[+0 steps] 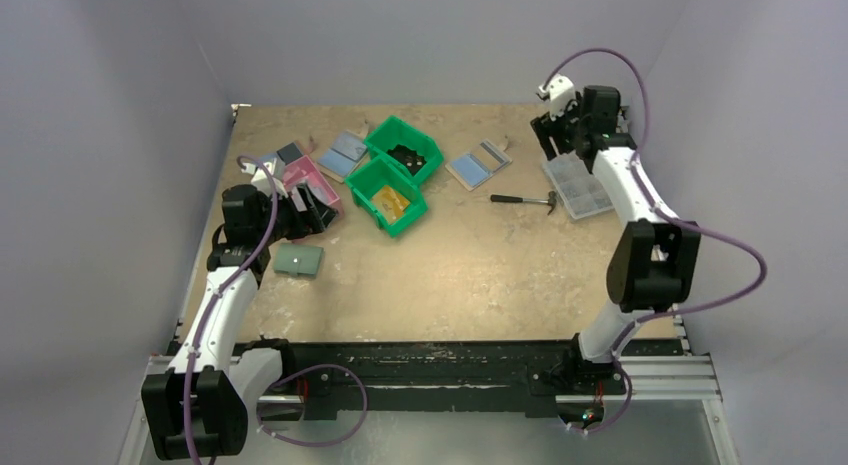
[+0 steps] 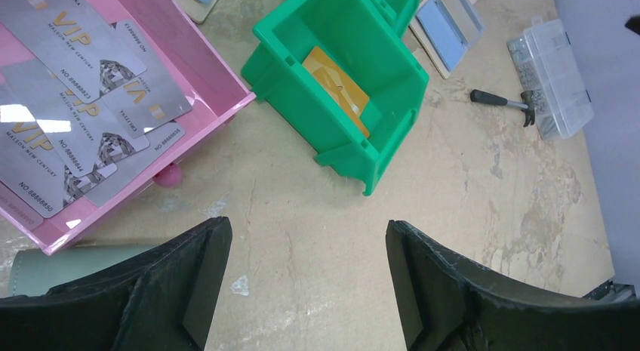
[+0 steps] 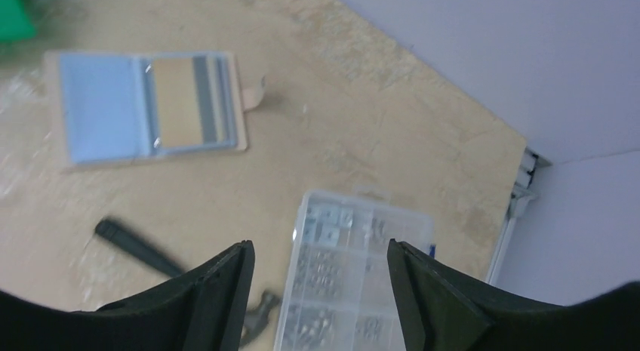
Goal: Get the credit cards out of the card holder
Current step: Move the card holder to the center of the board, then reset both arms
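The right claw (image 3: 318, 249) hangs high over the far side of the table (image 2: 468, 215). Its two fingers are spread wide and there is nothing between them.

The card holder (image 3: 147, 106) lies flat on the table, ahead of this claw and off to its left, well apart from it. It is folded open, with its blue side and its striped side facing up, so the slots are easy to reach. I cannot tell if a card is inside it. Below the claw is a clear box (image 3: 355, 283) of little parts, with a hammer (image 3: 140, 249) just beside it.

The left claw (image 2: 306, 230) is wide open too and holds nothing. It hovers high over bare table. Ahead of it, to the left, is a pink bin (image 2: 211, 64) with silver cards (image 2: 75, 102) lying in it. Straight ahead is a green bin (image 2: 355, 151) with a yellow-orange card (image 2: 336, 87) inside. I think the bins are there so each kind of card gets its own place. A pale green wallet (image 2: 45, 268) peeks out by this claw's left finger.

I think the right claw is open and up high so it can drop onto the card holder if one more card must come out.
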Controlling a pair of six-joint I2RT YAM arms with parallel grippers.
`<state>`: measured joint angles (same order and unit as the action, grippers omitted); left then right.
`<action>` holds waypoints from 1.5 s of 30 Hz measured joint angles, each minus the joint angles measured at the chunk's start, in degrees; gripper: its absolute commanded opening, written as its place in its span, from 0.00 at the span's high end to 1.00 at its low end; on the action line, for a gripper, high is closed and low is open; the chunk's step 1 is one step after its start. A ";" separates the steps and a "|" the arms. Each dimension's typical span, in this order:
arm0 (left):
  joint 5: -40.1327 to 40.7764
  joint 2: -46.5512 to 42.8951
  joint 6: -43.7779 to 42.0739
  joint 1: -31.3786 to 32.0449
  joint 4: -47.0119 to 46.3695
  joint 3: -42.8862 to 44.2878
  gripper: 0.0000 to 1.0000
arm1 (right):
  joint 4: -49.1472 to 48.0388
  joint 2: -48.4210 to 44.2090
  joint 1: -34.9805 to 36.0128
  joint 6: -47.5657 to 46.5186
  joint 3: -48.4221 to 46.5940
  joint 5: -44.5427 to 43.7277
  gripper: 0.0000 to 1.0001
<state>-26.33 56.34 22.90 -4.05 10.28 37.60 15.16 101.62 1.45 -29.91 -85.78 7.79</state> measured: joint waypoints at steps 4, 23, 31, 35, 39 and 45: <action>-0.04 -0.76 0.00 0.02 -0.02 0.00 0.20 | 6.47 -6.25 -4.83 -2.25 5.29 8.17 0.25; -4.61 -1.07 4.57 0.02 -2.45 0.00 0.03 | 10.01 -36.81 -14.80 10.84 22.77 24.04 0.01; -6.88 -1.25 8.13 0.02 0.39 2.25 0.02 | 4.83 -43.08 -15.34 26.56 24.39 20.02 0.01; -7.08 -3.17 9.11 0.02 2.64 2.58 0.02 | 4.46 -43.32 -15.34 29.53 24.41 20.28 0.01; -7.02 -5.53 9.51 0.02 5.60 3.23 0.01 | 4.50 -43.32 -15.34 30.36 24.41 21.16 0.01; -6.43 -6.88 9.51 0.02 7.80 5.42 0.02 | 4.79 -43.65 -15.34 30.34 24.41 22.86 0.01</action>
<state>-32.75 49.45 32.40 -4.03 18.09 43.03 19.94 57.98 -13.89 0.43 -61.36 30.65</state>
